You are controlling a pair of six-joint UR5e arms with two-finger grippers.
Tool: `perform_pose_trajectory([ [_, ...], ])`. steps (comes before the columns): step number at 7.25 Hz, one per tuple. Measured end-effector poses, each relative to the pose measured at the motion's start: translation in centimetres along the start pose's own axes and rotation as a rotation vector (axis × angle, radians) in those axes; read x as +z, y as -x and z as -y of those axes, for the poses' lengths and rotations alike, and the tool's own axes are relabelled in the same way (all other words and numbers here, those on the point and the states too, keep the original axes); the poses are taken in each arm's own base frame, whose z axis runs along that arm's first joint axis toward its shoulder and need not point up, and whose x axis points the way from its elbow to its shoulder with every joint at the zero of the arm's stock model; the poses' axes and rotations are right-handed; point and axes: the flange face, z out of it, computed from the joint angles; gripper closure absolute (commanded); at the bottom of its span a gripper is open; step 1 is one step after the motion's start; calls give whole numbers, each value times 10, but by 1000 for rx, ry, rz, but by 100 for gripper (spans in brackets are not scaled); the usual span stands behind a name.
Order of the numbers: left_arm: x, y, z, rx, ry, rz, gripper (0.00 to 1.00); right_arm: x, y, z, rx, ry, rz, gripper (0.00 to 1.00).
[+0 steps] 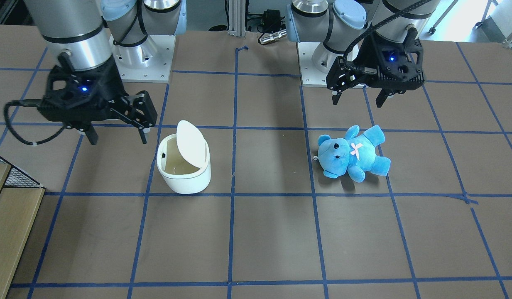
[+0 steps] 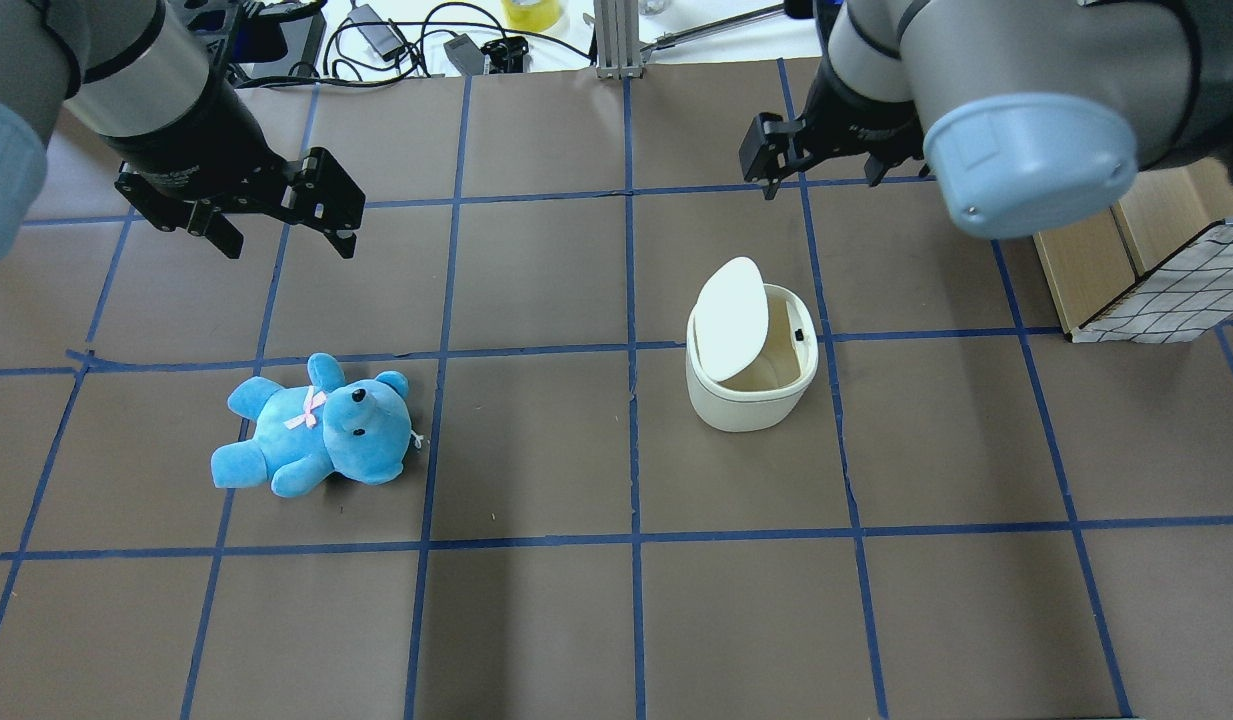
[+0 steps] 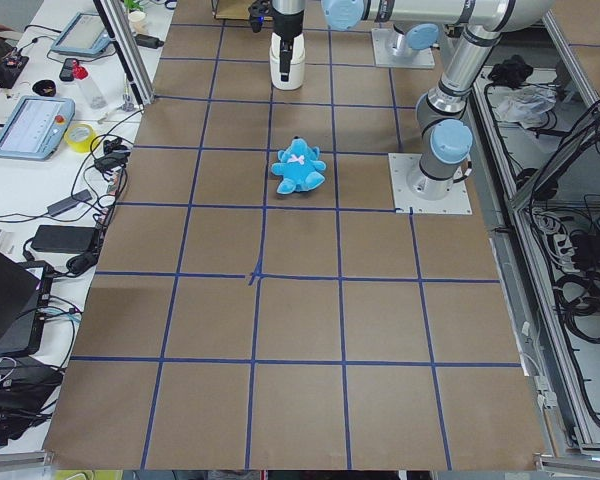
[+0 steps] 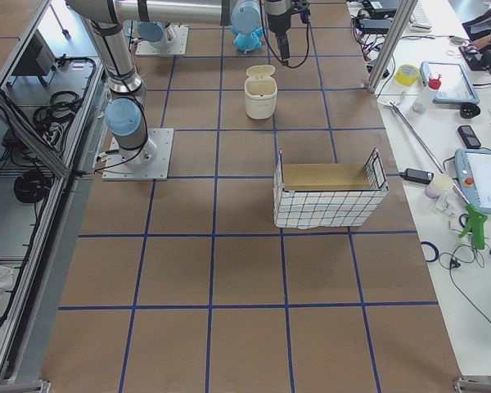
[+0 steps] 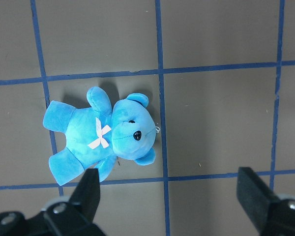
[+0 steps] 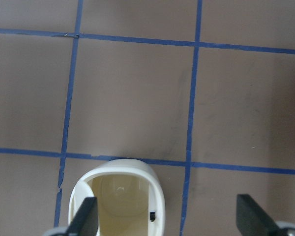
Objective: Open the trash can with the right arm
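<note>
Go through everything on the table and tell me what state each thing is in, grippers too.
trash can: upright, lid flipped open, nothing seen inside
teddy bear: lying face up
right gripper: open, empty
left gripper: open, empty
wire basket: upright, looks empty

Trash can (image 6: 119,165) partly beyond wrist view's edge

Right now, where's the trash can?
Overhead view: the trash can stands right of centre, lid up, just below the open right gripper in frame; the blue teddy bear lies well to its left.
</note>
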Motion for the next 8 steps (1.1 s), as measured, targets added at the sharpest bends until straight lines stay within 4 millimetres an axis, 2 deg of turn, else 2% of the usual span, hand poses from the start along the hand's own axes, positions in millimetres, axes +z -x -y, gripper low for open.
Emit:
perform_pose_trajectory([
  [2, 0, 0, 0, 0, 0, 1, 0, -9, -17, 4, 29, 19, -4, 0],
  [8, 0, 0, 0, 0, 0, 0, 0, -15, -16, -5, 31, 67, -3, 0],
])
